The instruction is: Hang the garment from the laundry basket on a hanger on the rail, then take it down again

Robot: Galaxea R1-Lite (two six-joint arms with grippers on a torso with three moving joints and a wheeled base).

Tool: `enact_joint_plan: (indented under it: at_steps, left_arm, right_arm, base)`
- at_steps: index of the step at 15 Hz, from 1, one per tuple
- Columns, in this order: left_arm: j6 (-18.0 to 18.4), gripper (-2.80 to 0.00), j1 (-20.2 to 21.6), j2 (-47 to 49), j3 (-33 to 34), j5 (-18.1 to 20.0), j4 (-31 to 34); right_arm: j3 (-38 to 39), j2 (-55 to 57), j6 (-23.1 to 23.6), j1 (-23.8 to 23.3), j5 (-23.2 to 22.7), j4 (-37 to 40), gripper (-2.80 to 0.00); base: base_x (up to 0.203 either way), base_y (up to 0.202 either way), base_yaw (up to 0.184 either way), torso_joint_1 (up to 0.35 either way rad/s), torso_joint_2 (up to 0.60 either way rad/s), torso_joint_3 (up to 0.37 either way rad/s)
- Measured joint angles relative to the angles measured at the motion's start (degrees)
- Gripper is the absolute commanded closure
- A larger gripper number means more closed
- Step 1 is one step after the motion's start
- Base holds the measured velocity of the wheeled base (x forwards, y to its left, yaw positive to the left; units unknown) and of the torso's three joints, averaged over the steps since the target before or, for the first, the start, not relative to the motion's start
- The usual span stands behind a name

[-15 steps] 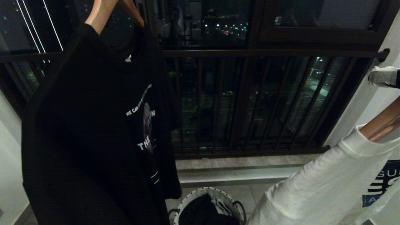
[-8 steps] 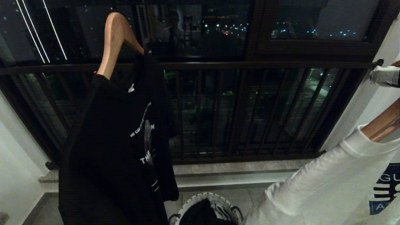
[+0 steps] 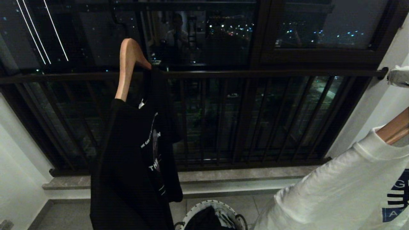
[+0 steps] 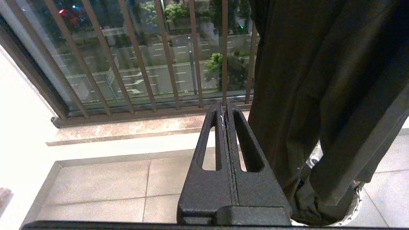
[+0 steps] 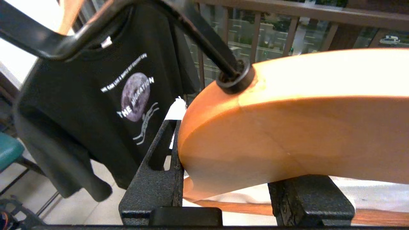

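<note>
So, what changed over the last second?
Only the camera moved: the whole head view slid down, bringing the hanger of the black T-shirt fully into frame. Nothing was grasped or released. The right gripper stays clamped on the white shirt's wooden hanger, the left gripper's jaws stay shut, the laundry basket stays put.

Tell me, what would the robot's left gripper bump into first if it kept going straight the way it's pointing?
Probably the window ledge below the brown window bars. The shut left gripper points that way, with bare floor tiles before it. The hanging black shirt looks just off to one side.
</note>
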State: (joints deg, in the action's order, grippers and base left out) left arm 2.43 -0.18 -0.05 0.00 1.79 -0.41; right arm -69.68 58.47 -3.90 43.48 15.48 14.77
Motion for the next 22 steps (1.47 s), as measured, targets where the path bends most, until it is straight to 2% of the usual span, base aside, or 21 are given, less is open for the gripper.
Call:
enact_joint_plan:
  at_steps: [10,22]
  left_arm:
    - [0.0,0.0,0.0,0.0,0.0,0.0,0.0]
    - [0.1,0.0,0.0,0.0,0.0,0.0,0.0]
  right_arm:
    - [0.0,0.0,0.0,0.0,0.0,0.0,0.0]
    - [-0.4,0.0,0.1,0.0,0.0,-0.1,0.0]
  base:
    - [0.0,0.0,0.0,0.154,-0.31,-0.152]
    - [0.0,0.0,0.0,0.087,-0.17,-0.084]
